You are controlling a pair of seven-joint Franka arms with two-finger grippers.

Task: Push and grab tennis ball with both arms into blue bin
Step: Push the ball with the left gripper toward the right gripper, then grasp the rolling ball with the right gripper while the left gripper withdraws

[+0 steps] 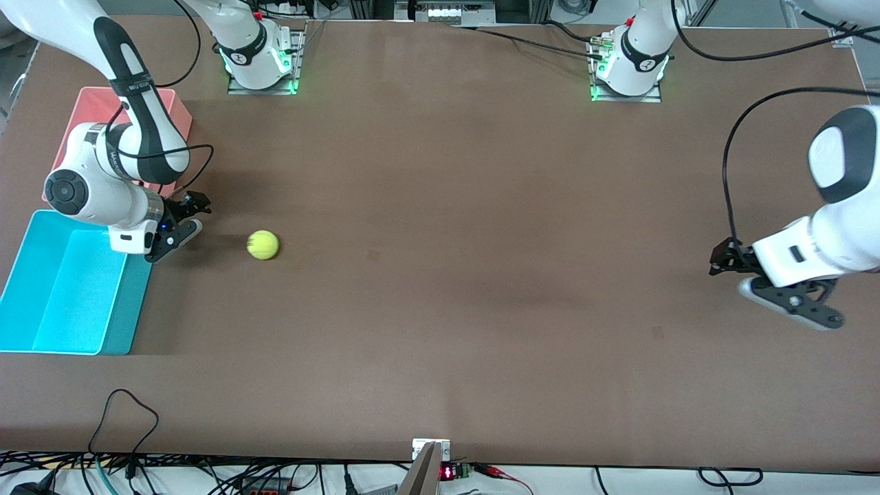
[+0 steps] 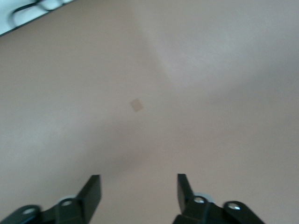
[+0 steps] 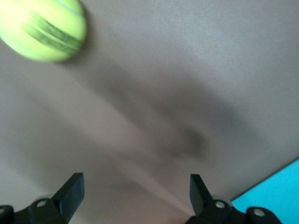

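Observation:
The tennis ball (image 1: 262, 245) lies on the brown table, a short way from the blue bin (image 1: 69, 295) toward the left arm's end. My right gripper (image 1: 191, 218) is open and empty, low over the table between the bin's corner and the ball, not touching the ball. In the right wrist view the ball (image 3: 44, 29) shows blurred ahead of the open right gripper (image 3: 135, 191), with a corner of the bin (image 3: 275, 193) beside it. My left gripper (image 1: 732, 278) is open and empty over bare table at the left arm's end; the left wrist view shows the gripper (image 2: 138, 191) over table only.
A pink tub (image 1: 103, 110) stands beside the blue bin, farther from the front camera, partly covered by the right arm. Small marks dot the table (image 1: 658, 333). Cables run along the table's near edge (image 1: 124, 412).

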